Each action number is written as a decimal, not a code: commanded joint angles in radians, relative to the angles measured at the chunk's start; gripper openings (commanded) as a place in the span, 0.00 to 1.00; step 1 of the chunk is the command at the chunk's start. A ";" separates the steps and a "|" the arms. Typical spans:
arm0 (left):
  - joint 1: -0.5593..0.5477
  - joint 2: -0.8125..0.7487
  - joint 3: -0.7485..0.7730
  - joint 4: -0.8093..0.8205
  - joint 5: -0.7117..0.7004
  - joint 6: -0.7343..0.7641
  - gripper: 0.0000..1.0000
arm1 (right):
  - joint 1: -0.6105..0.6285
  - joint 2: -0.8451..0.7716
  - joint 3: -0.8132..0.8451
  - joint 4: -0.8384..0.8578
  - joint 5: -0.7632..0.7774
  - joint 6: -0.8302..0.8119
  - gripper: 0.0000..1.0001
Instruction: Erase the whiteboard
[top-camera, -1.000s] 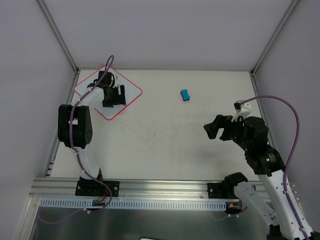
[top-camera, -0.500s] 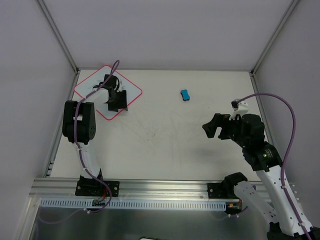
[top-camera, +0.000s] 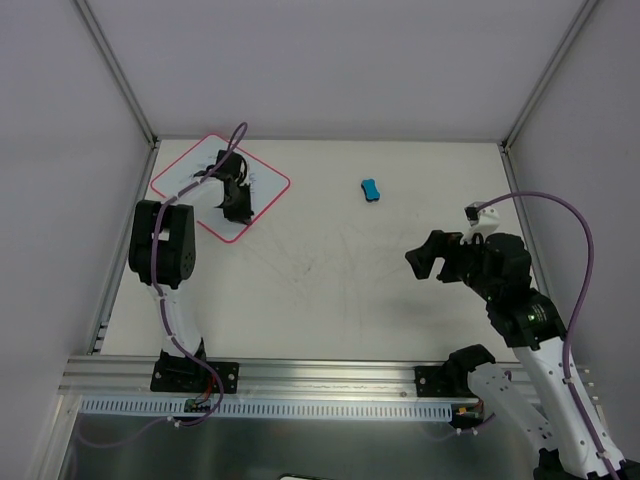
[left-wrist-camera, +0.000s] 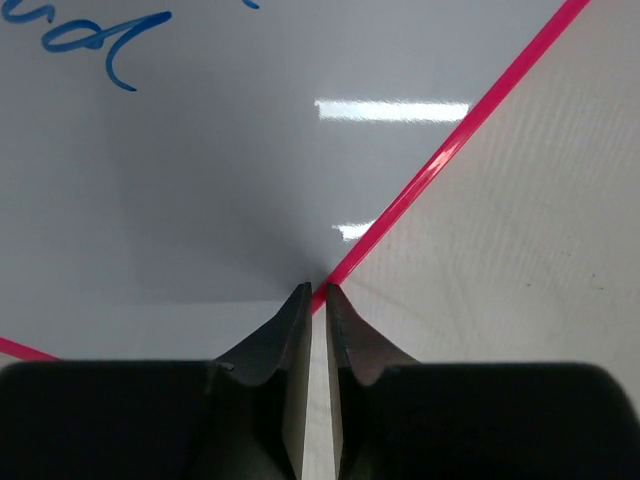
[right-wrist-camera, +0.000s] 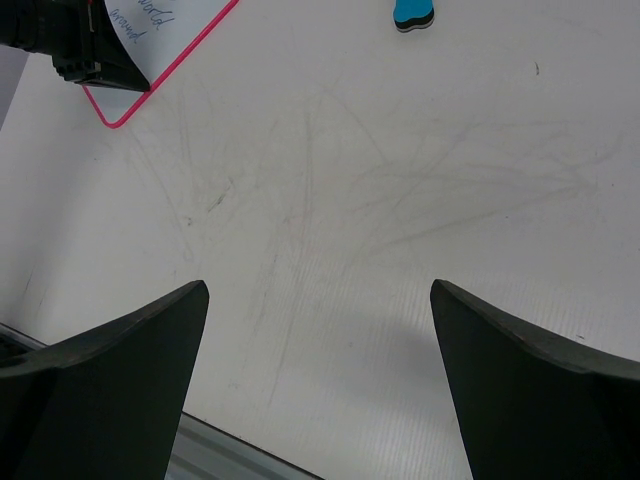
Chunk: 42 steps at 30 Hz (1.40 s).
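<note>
Pinching the pink rim of the whiteboard (top-camera: 268, 186) with fingers (left-wrist-camera: 295, 330) nearly together, the left gripper (left-wrist-camera: 318, 290) seems to be tugging it out of the far-left corner of the tabletop (top-camera: 320, 280). The right gripper (right-wrist-camera: 318, 288) hangs wide open and empty, probably waiting for the blue eraser (top-camera: 371, 189). Since a second ago the board has twisted slightly rightward; the right arm hardly budges.

White whiteboard (left-wrist-camera: 230, 170), pink rim, blue handwriting; blue eraser (top-camera: 370, 189); grey-scuffed white table (top-camera: 320, 270).
</note>
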 joint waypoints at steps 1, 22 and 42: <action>-0.043 0.017 -0.030 -0.068 0.009 -0.020 0.08 | 0.004 -0.019 -0.009 0.027 -0.013 0.022 0.99; -0.603 0.011 -0.053 -0.100 0.166 -0.394 0.00 | 0.004 -0.161 -0.100 0.007 -0.047 0.051 0.99; -0.614 -0.064 0.256 -0.103 0.103 -0.421 0.55 | 0.002 0.133 0.047 -0.045 0.052 -0.038 0.99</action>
